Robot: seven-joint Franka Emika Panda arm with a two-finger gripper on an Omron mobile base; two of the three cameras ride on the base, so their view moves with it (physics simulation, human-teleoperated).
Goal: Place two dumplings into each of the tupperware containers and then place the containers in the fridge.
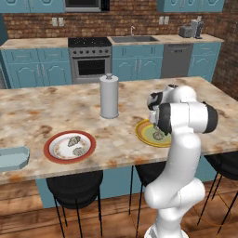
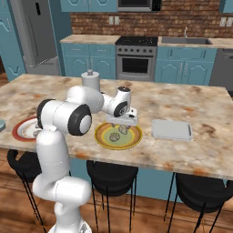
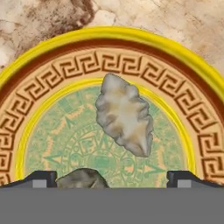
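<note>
On the mottled beige stone island counter (image 2: 191,107), I hang low over the round yellow plate with the key-pattern rim (image 2: 103,139), my two-finger gripper (image 2: 122,126) spread wide and holding nothing. The risk, as I judge it: two lumpy beige-grey dumplings (image 3: 124,114) lie close together there, the second dumpling (image 3: 81,178) right at my fingertips (image 3: 41,178), so closing could nudge one or pinch both. The right base view gives the whitish square tupperware tray (image 2: 171,129) just beside the plate and the grey steel fridge (image 2: 38,34) far back; the left base view instead gives the pale blue tray (image 1: 13,158) and the red-rimmed plate (image 1: 52,142) bearing two more dumplings (image 1: 76,145).
</note>
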